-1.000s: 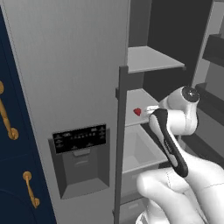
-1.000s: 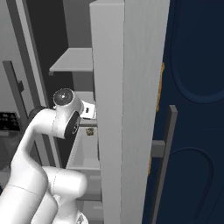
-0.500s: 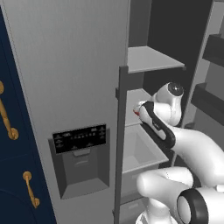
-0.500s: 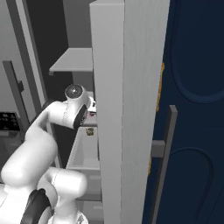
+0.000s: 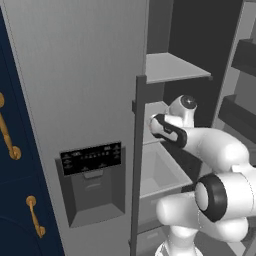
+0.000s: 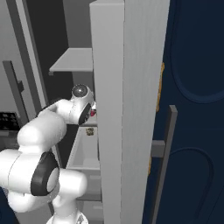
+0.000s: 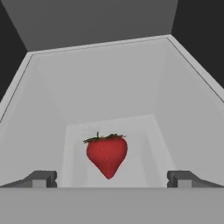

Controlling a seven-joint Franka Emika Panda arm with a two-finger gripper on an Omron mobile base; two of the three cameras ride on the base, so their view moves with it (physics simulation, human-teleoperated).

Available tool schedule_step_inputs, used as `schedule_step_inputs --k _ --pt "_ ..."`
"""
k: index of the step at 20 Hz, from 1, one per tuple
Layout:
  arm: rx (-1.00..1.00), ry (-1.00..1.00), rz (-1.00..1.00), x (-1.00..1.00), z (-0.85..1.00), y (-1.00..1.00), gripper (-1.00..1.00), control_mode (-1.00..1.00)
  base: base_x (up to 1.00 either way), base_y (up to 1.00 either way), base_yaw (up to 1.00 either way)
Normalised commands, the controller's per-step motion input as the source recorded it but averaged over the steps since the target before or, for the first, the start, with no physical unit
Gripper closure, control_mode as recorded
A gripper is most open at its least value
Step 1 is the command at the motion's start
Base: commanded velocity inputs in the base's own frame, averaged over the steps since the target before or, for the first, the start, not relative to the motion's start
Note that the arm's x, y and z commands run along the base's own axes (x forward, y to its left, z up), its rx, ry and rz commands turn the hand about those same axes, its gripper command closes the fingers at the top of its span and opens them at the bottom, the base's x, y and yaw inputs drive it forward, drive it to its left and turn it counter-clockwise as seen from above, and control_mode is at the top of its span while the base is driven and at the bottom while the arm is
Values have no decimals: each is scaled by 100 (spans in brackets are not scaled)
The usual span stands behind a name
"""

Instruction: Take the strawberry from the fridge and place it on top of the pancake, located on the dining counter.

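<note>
The strawberry (image 7: pixel 106 154) lies on the fridge (image 5: pixel 75 100) shelf, dead ahead of the hand (image 7: pixel 109 178), centred between its spread, empty fingertips (image 7: pixel 41 178), tip pointing toward the hand.

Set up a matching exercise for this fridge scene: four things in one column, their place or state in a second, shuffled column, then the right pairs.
Things:
1. small red pointed strawberry with green leaves
2. dark two-finger gripper
3. black dispenser panel with pale markings
4. tall grey fridge

Places or states:
A. on the closed door, left base view
B. one door open, grey shelves showing
C. lying on the pale shelf, tip towards the camera
D. fingers spread wide, either side of the fruit

Pairs: 1-C, 2-D, 3-A, 4-B
</note>
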Motion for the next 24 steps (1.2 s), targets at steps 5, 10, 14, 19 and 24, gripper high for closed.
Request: schedule_step_inputs --k 5,10,14,19,24 --pt "0 0 0 36 -30 0 -100 -100 0 0 0" --pt "0 1 0 36 -43 5 -100 -100 0 0 0" --pt "0 0 0 39 -24 0 -100 -100 0 0 0" --pt "0 0 0 8 -16 1 100 -100 0 0 0" --pt "0 0 -6 -18 -24 1 100 -100 0 0 0"
